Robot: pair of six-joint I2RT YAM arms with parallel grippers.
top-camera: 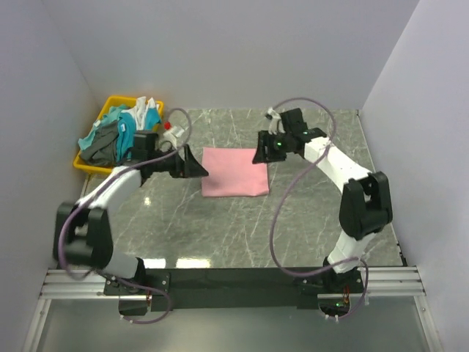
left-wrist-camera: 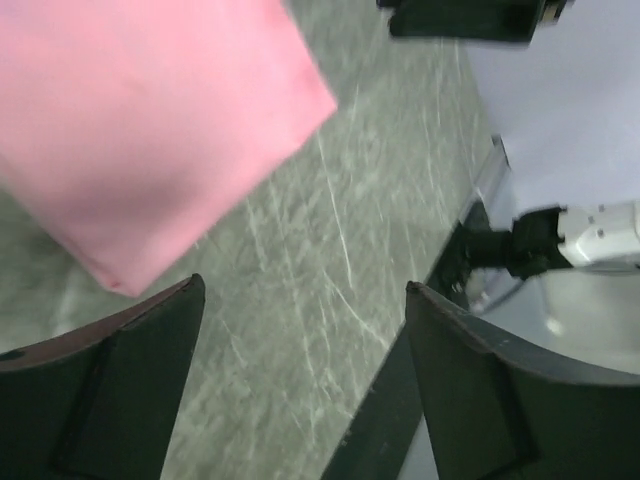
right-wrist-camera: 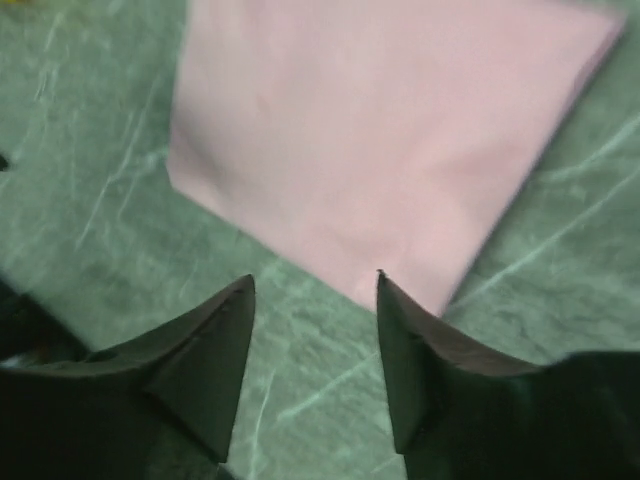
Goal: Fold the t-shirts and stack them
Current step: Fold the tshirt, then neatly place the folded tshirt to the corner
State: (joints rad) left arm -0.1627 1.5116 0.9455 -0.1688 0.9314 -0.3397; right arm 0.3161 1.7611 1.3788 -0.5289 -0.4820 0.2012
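A light pink t-shirt [top-camera: 234,171] lies folded into a flat rectangle on the marble table, between my two arms. In the left wrist view the pink t-shirt [left-wrist-camera: 150,130] fills the upper left, and my left gripper [left-wrist-camera: 305,290] hangs open over bare marble beside its corner. My left gripper [top-camera: 196,170] sits just off the shirt's left edge. My right gripper [top-camera: 261,155] hovers at the shirt's upper right corner. From the right wrist, the pink t-shirt [right-wrist-camera: 380,130] lies just ahead of my right gripper [right-wrist-camera: 315,280], open and holding nothing. Teal, grey and white t-shirts [top-camera: 117,136] are heaped in the bin.
A yellow plastic bin [top-camera: 82,162] stands at the far left by the left wall. White walls close in the table on the left, back and right. The metal rail [top-camera: 234,282] with both arm bases runs along the near edge.
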